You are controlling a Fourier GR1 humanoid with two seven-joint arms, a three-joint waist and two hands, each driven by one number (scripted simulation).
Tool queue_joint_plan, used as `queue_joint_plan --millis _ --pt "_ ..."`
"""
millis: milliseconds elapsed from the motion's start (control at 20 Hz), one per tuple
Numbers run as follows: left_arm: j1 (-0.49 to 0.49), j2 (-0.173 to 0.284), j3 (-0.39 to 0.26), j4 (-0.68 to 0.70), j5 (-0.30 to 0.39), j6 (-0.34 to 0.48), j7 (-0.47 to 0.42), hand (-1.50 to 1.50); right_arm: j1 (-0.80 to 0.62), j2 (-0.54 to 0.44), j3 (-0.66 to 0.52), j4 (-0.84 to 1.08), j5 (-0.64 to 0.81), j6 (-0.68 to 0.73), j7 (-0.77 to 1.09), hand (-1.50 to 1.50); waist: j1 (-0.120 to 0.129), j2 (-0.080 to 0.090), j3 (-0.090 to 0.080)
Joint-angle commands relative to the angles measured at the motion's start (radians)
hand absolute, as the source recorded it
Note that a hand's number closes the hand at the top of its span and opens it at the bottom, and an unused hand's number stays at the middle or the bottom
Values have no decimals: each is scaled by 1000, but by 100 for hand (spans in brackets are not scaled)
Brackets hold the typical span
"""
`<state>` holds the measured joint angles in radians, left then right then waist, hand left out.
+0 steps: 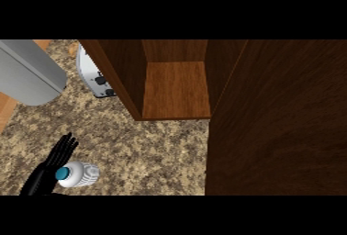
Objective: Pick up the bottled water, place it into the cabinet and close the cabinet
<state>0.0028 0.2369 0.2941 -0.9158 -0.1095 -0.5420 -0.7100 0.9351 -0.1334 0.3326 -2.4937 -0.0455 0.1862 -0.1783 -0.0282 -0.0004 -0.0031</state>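
Standing upright on the counter [149,147], the bottle [78,174] shows its teal cap end-on, long axis vertical. It sits just right of the left hand [51,167], touching or nearly so; fingers straight, holding nothing. Right hand not visible. Open cabinet [176,89] lies ahead and right of the hand.

Kitchen, speckled granite counter [136,147], open wooden cabinet [176,87], toaster [95,75]
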Motion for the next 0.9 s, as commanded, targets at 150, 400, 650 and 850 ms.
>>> queue_joint_plan --millis 150,400,650,850 --pt "-70 27 -60 195 -8 -137 -159 -150 91 -39 -16 -101 -23 17 -12 -150 -7 -1 0" --pt "-110 -30 -109 257 -5 -114 -195 -150 87 -23 32 -159 -24 -13 31 -150 2 5 -2" --pt "-174 -33 -79 350 46 -95 -220 150 94 -51 6 -103 -14 17 -33 -150 -1 3 -1" --pt "-170 -33 -86 403 71 -137 -240 150 106 -38 20 -64 9 5 -73 -150 -3 1 -1"
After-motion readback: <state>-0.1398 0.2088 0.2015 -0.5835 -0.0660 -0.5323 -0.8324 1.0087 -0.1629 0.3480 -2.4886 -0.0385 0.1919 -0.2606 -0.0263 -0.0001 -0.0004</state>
